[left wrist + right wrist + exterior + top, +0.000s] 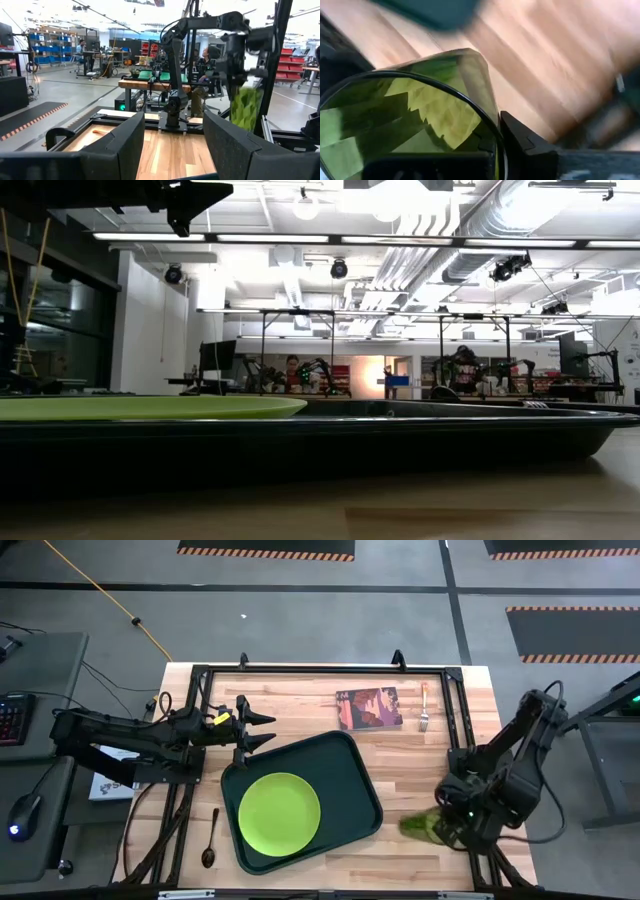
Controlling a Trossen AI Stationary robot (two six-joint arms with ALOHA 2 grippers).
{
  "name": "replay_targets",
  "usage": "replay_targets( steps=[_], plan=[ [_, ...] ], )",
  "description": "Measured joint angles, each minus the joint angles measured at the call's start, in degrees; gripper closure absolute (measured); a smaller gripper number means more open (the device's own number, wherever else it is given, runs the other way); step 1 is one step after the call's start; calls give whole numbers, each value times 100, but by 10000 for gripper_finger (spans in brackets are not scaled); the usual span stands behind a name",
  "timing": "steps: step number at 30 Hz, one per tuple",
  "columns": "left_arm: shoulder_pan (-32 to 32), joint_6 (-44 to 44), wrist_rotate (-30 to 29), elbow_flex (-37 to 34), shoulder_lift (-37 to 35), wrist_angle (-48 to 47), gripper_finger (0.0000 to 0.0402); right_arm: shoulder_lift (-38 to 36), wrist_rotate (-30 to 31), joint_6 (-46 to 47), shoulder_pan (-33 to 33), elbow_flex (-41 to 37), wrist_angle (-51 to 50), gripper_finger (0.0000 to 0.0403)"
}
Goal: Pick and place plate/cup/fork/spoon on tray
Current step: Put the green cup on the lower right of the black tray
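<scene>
Your right gripper (432, 828), jaws pinching the small translucent dark-green cup (418, 827) near the tabletop's right edge, could tip it clipping the dark-green rectangular tray's (362, 775) raised rim.

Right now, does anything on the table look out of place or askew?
The dark-green rectangular plastic tray sits skewed to the table edges, with the round lime-green plate toward one corner. A reddish picture-covered book is no tableware. Nothing looks spilled.

A small reddish picture-covered book (369, 708) is lying flat on the wooden table (420, 770), well apart from both grippers. A yellow cable (110, 590) is trailing across the floor beyond.
</scene>
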Motion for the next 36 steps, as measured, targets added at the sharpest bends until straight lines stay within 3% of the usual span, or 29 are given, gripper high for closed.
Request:
replay_targets(
  steps=[4,10,15,22,36],
  plan=[
    [0,-14,1,0,-1,0,209,251,478,-1312,-760,424,135,402],
    [0,-42,2,0,-1,1,209,1031,-313,-3605,-2103,817,484,402],
    [0,-197,2,0,-1,0,209,1525,-719,-4616,-2837,916,498,402],
    [0,-287,2,0,1,-4,209,1934,-1123,-5100,-3336,905,643,402],
    [0,-313,2,0,-1,-9,209,2520,-1669,-5144,-3426,901,1176,402]
  ],
)
